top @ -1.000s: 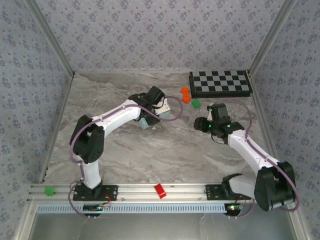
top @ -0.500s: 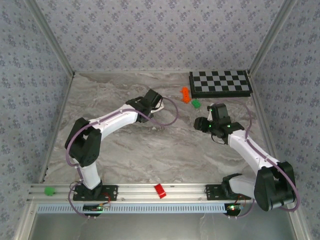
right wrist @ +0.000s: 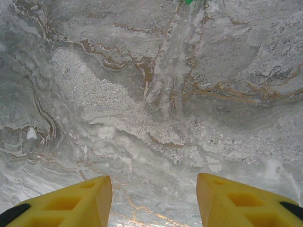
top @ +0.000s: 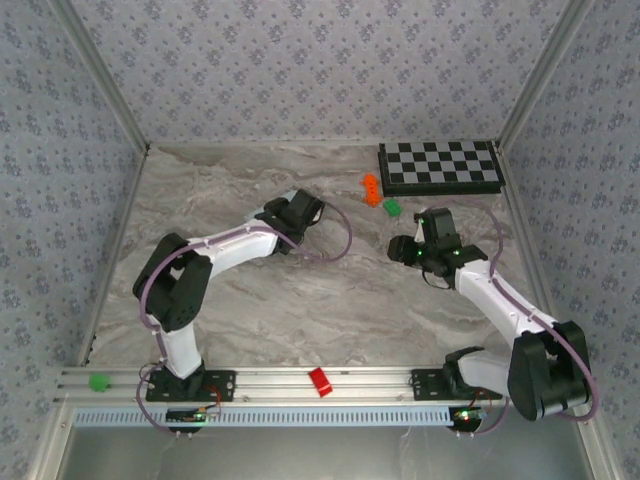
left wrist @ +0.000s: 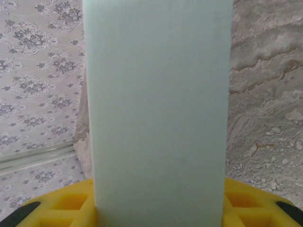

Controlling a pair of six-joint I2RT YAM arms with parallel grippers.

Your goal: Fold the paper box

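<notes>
The paper box (left wrist: 158,109) is a plain pale aqua block standing upright in the left wrist view, taking up the middle of the picture. My left gripper (left wrist: 158,201) is shut on it, a yellow finger (left wrist: 59,205) pressing each side of its lower part. From above, the left gripper (top: 292,213) sits at mid-table and its wrist hides part of the box. My right gripper (top: 402,248) hovers to the right of the left one. Its yellow fingers (right wrist: 71,203) stand apart, open, with bare marble between them (right wrist: 154,198).
A black-and-white checkered board (top: 440,167) lies at the back right. An orange piece (top: 371,188) and a green piece (top: 392,207) lie between the board and the grippers. A red piece (top: 319,381) and a green one (top: 98,381) rest on the front rail.
The left arm has swung its wrist left and turned it. The box, seen beside the gripper a second ago, is now partly hidden from above. The right arm has not moved.
</notes>
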